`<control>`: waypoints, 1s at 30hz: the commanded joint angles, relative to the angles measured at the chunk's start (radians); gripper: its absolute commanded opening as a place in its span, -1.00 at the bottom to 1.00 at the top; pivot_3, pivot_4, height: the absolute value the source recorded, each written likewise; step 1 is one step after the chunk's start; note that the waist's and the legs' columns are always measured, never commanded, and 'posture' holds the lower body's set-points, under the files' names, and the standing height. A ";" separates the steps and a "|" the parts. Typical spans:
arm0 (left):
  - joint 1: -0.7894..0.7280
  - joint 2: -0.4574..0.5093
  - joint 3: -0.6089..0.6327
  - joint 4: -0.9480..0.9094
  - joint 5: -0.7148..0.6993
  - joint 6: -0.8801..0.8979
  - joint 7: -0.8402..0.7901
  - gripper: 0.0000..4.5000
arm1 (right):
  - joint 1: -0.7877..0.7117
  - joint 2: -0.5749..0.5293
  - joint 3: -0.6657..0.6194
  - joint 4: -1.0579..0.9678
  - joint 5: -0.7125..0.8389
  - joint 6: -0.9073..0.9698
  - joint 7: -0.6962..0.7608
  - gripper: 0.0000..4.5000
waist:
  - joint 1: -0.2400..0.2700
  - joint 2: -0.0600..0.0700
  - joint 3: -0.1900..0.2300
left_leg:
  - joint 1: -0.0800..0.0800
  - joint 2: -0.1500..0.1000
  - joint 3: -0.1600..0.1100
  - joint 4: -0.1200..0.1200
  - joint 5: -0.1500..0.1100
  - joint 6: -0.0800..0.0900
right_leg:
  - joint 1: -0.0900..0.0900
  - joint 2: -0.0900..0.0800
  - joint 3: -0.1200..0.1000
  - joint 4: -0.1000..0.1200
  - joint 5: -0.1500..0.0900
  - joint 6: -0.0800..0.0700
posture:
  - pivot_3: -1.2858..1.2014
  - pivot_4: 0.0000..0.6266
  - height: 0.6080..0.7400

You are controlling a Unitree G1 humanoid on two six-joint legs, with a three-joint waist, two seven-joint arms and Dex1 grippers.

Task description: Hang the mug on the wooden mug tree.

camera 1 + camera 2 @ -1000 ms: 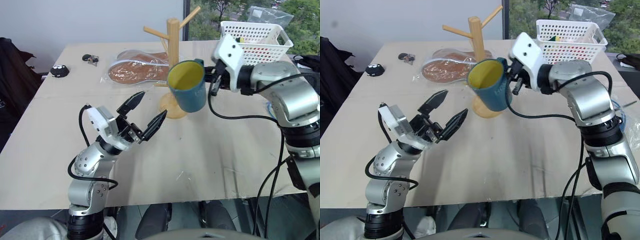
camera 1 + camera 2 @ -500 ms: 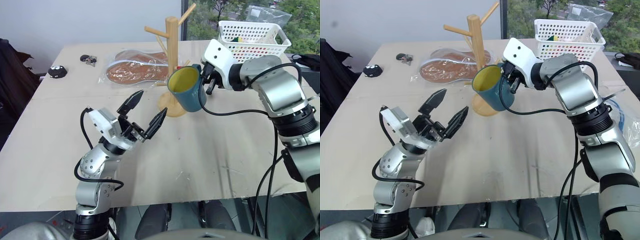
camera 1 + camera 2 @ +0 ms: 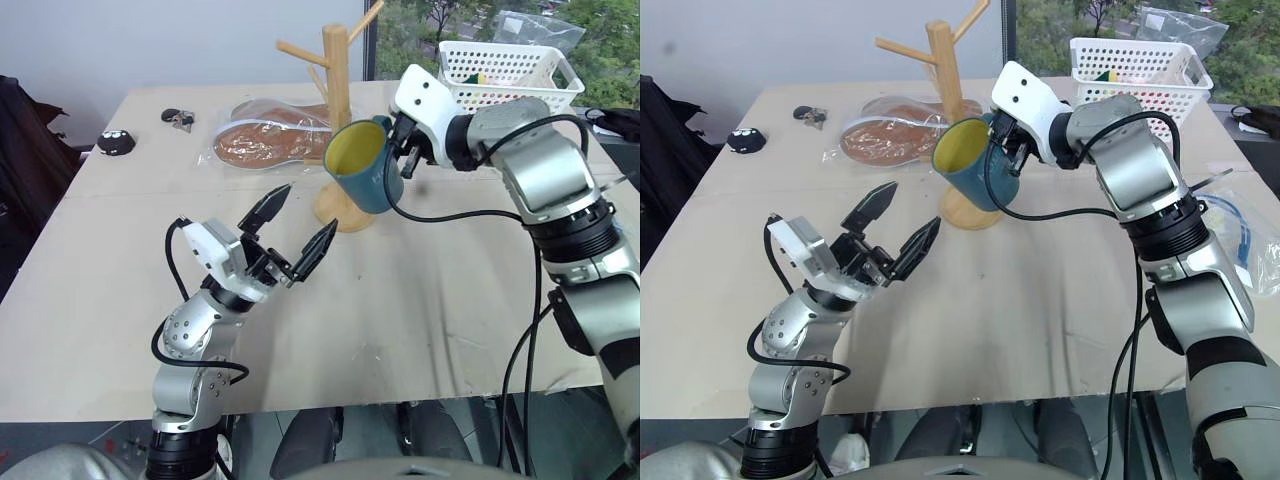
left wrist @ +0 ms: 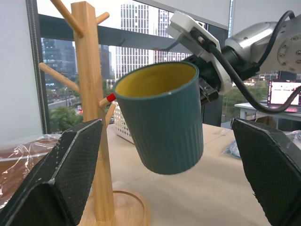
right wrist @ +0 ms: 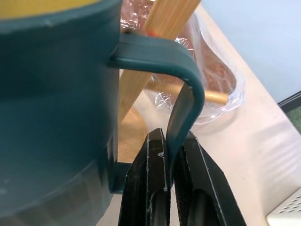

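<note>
Clearly pinches the loop handle [image 5: 186, 84] of the rigid, ribbed teal-blue mug [image 3: 365, 168] with the right claw [image 5: 170, 155], left claw [image 3: 290, 228] gaping, empty.

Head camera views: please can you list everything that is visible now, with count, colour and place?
mug: one, teal-blue outside, yellow inside; held in the air beside the tree, tilted.
wooden mug tree: one, light wood; standing on the table behind the mug.
plastic bag: one, clear with brown content; lying left of the tree.
basket: one, white; far right of the table.
keys: one small dark bunch; far left.
black object: one, small; at the left edge.
table: one, beige.
left pincer: black, open, holding nothing, above the near table.
right pincer: black, shut on the mug's handle.
</note>
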 commanded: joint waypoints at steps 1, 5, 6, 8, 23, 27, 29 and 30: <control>0.000 0.002 -0.003 -0.015 -0.005 -0.018 0.005 1.00 | -0.038 -0.019 -0.024 -0.063 -0.003 0.001 0.029 -0.97 | 0.000 0.000 0.000 | 0.000 0.000 0.000 0.000 0.000 0.000 | 0.000 0.000 0.000 0.000 0.000 0.000 | 0.03 -0.52 1.00; 0.007 -0.005 -0.008 -0.016 -0.001 -0.022 0.011 1.00 | -0.025 -0.044 -0.015 -0.110 0.003 0.031 0.068 -0.97 | 0.001 0.000 0.000 | 0.000 0.000 0.000 0.000 0.000 0.000 | 0.000 0.000 0.000 0.000 0.000 0.000 | 0.03 -0.52 1.00; 0.009 -0.006 -0.010 -0.016 0.000 -0.023 0.011 1.00 | -0.026 -0.045 -0.013 -0.115 0.004 0.038 0.073 -0.97 | 0.001 0.000 0.000 | 0.000 0.000 0.000 0.000 0.000 0.000 | 0.000 0.000 0.000 0.000 0.000 0.000 | 0.03 -0.52 1.00; 0.012 -0.007 -0.013 -0.016 0.000 -0.025 0.012 1.00 | -0.030 -0.038 -0.010 -0.115 0.001 0.046 0.074 -0.97 | 0.000 0.000 0.000 | 0.000 0.000 0.000 0.000 0.000 0.000 | 0.000 0.000 0.000 0.000 0.000 0.000 | 0.03 -0.52 1.00; 0.017 0.006 -0.006 -0.021 -0.002 -0.026 0.022 1.00 | -0.109 0.096 -0.002 0.102 -0.074 -0.066 0.011 -0.39 | -0.001 0.000 0.000 | -0.003 0.000 0.000 -0.001 0.000 0.000 | -0.004 0.000 0.000 0.000 0.000 0.000 | 0.03 -0.52 1.00; 0.010 0.009 -0.005 -0.018 -0.001 -0.028 0.024 1.00 | -0.115 0.107 -0.022 0.128 -0.078 -0.093 -0.005 0.46 | -0.002 0.000 0.000 | -0.003 0.000 0.000 -0.001 0.000 0.000 | -0.004 0.000 0.000 0.000 0.000 0.000 | 0.03 -0.52 1.00; 0.006 0.014 -0.003 -0.016 -0.003 -0.027 0.022 1.00 | -0.108 0.090 -0.048 0.118 -0.070 -0.090 -0.009 0.87 | -0.001 0.000 0.000 | -0.003 0.000 0.000 -0.001 0.000 0.000 | -0.005 0.000 0.000 0.000 0.000 0.000 | 0.03 -0.52 1.00; 0.004 0.016 -0.001 -0.015 -0.004 -0.026 0.021 1.00 | -0.100 0.074 -0.065 0.104 -0.063 -0.086 -0.007 0.95 | -0.001 0.000 0.000 | -0.004 0.000 0.000 -0.001 0.000 0.000 | -0.005 0.000 0.000 0.000 0.000 0.000 | 0.03 -0.52 1.00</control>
